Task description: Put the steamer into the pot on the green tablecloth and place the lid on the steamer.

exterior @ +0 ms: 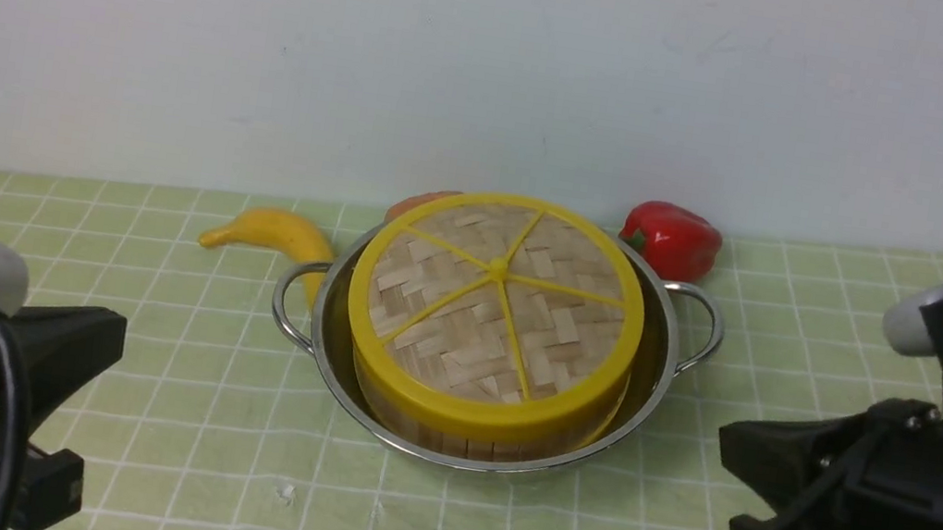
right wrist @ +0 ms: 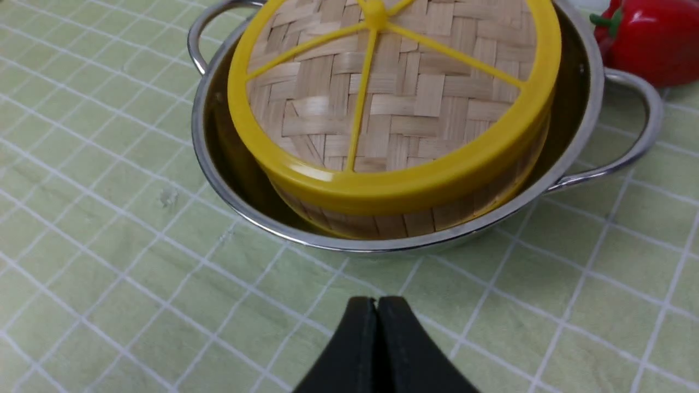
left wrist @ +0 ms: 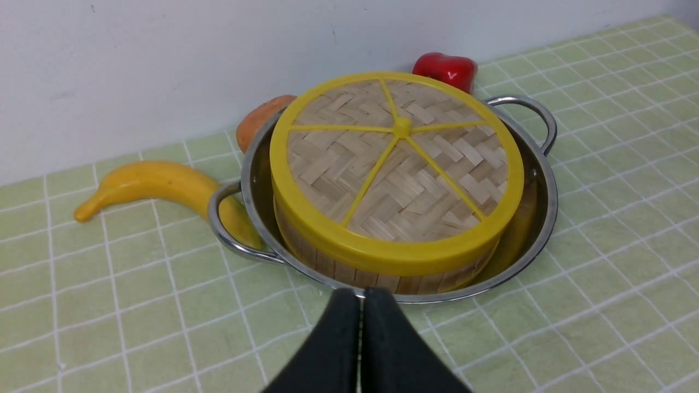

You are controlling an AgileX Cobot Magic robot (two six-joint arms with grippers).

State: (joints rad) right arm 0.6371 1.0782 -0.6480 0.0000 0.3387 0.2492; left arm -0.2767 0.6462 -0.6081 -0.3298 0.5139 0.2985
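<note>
Writing, brands, labels: none readable on any item.

Pot (exterior: pixel 664 350): sitting upright on the green tablecloth (exterior: pixel 225 415), around the middle of the cloth and nearer its far edge by the wall. Its two wire handles are pointing toward the cloth's left and right edges.

Steamer (exterior: pixel 447 430): standing upright inside the pot, slat walls showing above the steel rim. It is round, so no long axis.

Lid (exterior: pixel 494 301): lying on top of the steamer, knob facing up, appearing slightly tilted in the front view.

Banana (exterior: pixel 275 236): lying on the cloth just beside the pot's left handle, long axis running roughly left to right.

Red pepper (exterior: pixel 672 237): resting near the far edge, behind the right handle.

Orange item (left wrist: pixel 259 117): partly hidden behind the pot; kind unclear.

Left gripper (left wrist: pixel 360 333): hovering near the front left corner, fingers pressed together, holding nothing.

Right gripper (right wrist: pixel 375 338): hovering near the front right corner, fingers pressed together, holding nothing.
</note>
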